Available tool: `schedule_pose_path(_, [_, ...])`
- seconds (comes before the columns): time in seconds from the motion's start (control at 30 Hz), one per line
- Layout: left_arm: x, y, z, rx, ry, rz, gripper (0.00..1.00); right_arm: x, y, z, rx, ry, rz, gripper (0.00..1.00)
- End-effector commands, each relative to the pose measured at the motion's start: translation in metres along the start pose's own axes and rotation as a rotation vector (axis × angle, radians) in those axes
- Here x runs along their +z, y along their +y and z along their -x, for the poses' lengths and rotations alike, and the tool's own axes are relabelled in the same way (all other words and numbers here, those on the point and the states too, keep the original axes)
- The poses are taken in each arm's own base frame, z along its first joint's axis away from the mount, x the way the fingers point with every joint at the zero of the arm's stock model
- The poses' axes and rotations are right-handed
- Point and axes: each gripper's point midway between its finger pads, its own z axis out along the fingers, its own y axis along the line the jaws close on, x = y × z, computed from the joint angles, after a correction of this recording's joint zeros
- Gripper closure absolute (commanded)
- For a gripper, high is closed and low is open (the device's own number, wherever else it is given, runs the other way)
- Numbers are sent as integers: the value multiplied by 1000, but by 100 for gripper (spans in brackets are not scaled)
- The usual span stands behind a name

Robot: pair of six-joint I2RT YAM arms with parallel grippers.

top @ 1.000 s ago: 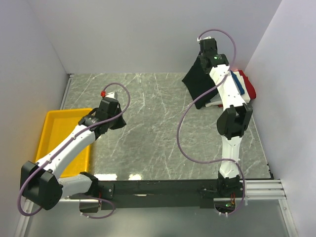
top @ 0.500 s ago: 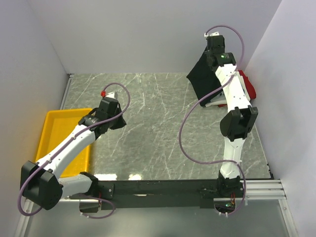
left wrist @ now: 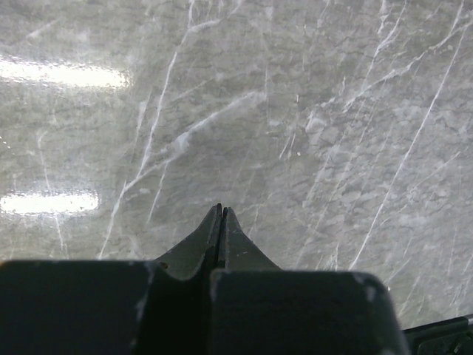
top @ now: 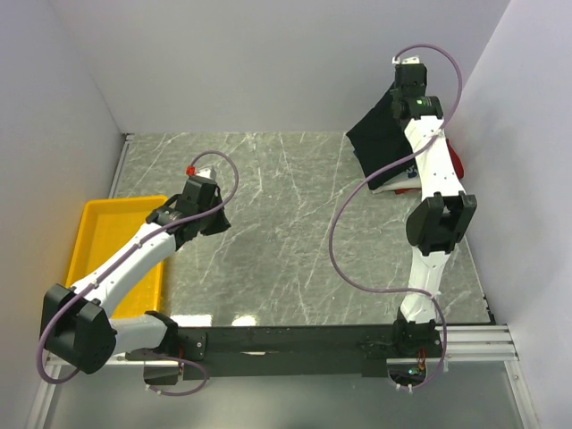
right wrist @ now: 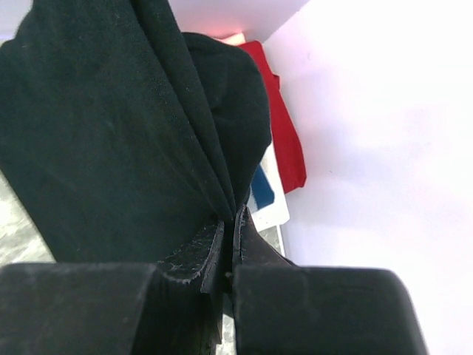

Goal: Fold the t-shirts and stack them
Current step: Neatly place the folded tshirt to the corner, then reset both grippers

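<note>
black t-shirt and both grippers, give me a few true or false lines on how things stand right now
1. The right gripper is shut on a fold of the black t-shirt. True.
2. The left gripper is open around a shirt. False: its jaws are shut on nothing, above bare marble tabletop.
3. The yellow tray sits at the left side of the tabletop. True.
4. The red t-shirt lies in the yellow tray. False: it lies at the far right of the tabletop, beside the black t-shirt.
</note>
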Motion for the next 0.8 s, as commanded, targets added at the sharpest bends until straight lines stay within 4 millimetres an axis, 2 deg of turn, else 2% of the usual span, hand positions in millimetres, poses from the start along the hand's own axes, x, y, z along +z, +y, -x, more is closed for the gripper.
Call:
schedule_pose_path(0.0, [3,-5,2,11,-8,-36,99,17,-19,6,72,-30,-84,98])
schedule_pose_path(0.03, [4,-6,2,11,-5,-40,100,28,-23,-2,89,-7,-114,80])
schedule_pose_path(0.17, [4,-8,1,8,-4,-49,99,43,-23,-13,124,28,-129,26])
schedule_pose_path(0.27, [4,-9,2,1,-8,-51,99,41,-19,-10,164,25,-105,19])
schedule_pose_path(0.4, [3,-10,5,-10,-17,-54,100,30,-8,0,251,-7,-22,18])
schedule_pose_path(0.53, [2,-12,9,-26,-31,-53,99,17,3,1,314,-8,64,18])
schedule_pose_path(0.6, [1,-13,13,-38,-46,-55,99,7,12,-1,370,0,115,18])
schedule_pose_path(0.63, [1,-14,14,-42,-48,-55,99,-6,15,6,395,-25,164,18])
schedule_pose_path(0.67, [-1,-15,17,-50,-57,-58,99,-6,24,-7,402,6,183,18])
schedule_pose_path(0.7, [-1,-15,18,-54,-62,-54,99,-14,32,-6,431,5,215,18])
schedule_pose_path(0.73, [-1,-15,19,-55,-64,-54,99,-32,31,5,465,-39,253,17])
schedule_pose_path(0.77, [-3,-17,22,-62,-72,-59,99,-33,44,-11,476,-2,278,18])
